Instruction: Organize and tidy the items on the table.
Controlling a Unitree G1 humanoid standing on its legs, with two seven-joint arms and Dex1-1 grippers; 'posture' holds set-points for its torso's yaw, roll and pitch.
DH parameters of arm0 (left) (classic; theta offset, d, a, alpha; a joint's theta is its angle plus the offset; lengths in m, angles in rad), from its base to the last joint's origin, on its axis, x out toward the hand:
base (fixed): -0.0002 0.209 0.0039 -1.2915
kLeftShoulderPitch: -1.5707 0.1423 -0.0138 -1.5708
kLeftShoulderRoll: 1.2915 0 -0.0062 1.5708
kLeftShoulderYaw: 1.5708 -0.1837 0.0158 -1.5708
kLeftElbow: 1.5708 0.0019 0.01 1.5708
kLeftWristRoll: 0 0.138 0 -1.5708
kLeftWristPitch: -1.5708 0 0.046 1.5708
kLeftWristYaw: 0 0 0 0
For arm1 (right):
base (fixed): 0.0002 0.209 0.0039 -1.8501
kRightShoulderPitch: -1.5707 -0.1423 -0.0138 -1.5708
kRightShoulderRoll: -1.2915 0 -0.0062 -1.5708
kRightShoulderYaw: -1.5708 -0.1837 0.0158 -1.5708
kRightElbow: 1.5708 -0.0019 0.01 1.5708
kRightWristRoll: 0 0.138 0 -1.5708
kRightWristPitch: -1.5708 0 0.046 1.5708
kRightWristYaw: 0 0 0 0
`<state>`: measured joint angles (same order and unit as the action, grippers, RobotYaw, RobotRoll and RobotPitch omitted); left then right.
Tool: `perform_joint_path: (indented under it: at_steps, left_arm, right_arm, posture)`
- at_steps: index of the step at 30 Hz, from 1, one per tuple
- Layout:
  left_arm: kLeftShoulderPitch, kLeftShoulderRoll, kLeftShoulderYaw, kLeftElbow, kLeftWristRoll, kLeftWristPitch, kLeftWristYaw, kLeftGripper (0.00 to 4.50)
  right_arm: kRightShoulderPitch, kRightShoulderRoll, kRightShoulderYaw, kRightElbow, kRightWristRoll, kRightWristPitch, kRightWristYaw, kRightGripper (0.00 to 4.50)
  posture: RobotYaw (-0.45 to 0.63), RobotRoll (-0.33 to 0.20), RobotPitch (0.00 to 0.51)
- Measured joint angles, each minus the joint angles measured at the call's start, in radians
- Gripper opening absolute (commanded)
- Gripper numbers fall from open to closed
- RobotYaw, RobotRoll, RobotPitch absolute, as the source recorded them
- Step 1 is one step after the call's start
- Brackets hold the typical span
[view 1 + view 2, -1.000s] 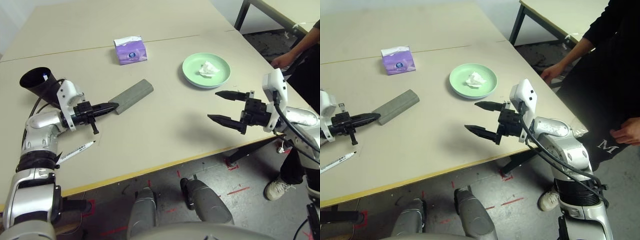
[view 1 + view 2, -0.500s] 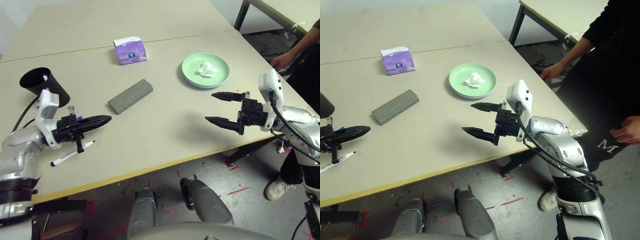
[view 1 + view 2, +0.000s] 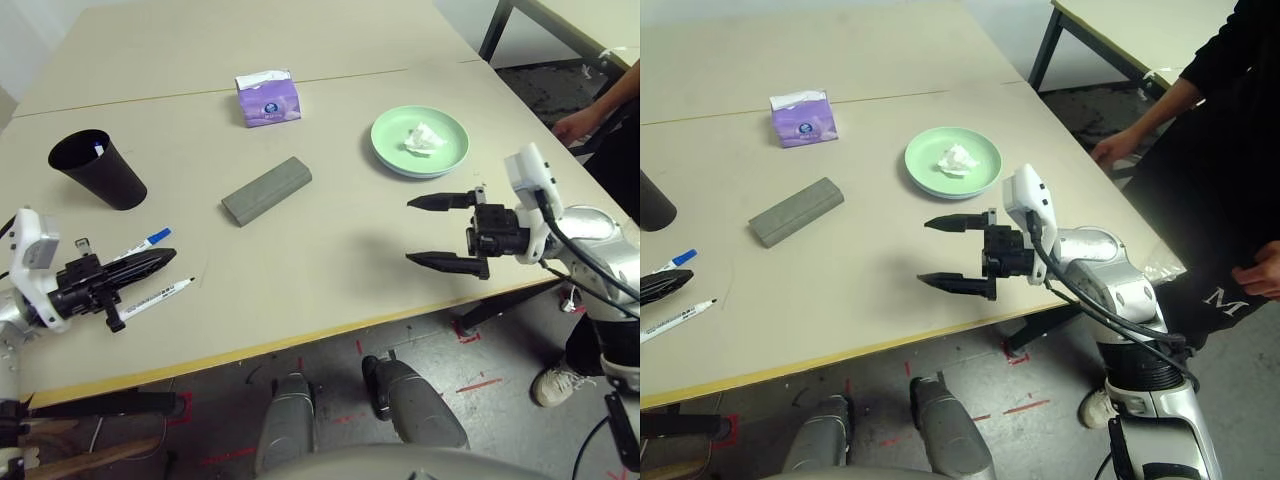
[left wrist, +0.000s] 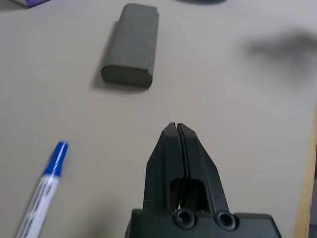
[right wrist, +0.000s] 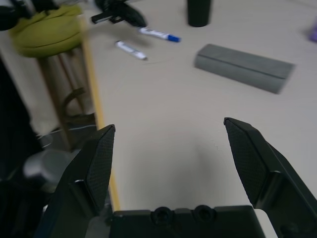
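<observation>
Your left tool [image 3: 165, 258], lower left, is pinched tight and empty between two markers [image 3: 145, 241]; your right tool [image 3: 423, 230], mid-right, gapes wide above the bench [image 3: 330, 240].

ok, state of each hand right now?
Left hand: closed, holding nothing.
Right hand: open wide, holding nothing.
</observation>
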<state>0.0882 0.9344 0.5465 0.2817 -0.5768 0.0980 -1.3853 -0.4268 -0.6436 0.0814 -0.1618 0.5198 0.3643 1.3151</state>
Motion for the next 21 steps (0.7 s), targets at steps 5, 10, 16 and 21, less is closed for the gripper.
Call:
perform_joint_path:
  at_steps: [5, 10, 16, 21]
  left_arm:
    - [0.060, 0.064, 0.043, -0.007, 0.000, 0.012, -0.025, 0.94]
    - [0.159, 0.200, 0.088, -0.030, 0.022, 0.037, -0.120, 2.65]
    - [0.258, 0.410, 0.146, -0.046, 0.033, 0.064, -0.215, 4.49]
    - [0.270, 0.549, 0.142, -0.064, 0.026, 0.100, -0.220, 4.49]
  right_arm:
    - [-0.024, 0.008, 0.016, 0.043, -0.010, -0.017, 0.016, 4.50]
    - [-0.032, 0.023, 0.024, 0.058, -0.014, -0.035, 0.016, 4.50]
    - [-0.032, 0.042, 0.031, 0.074, -0.017, -0.046, 0.016, 4.50]
    - [-0.031, 0.060, 0.042, 0.076, -0.020, -0.050, 0.007, 4.50]
  posture:
    - [-0.06, 0.000, 0.174]
    - [-0.05, 0.000, 0.182]
    - [-0.05, 0.000, 0.191]
    - [-0.06, 0.000, 0.199]
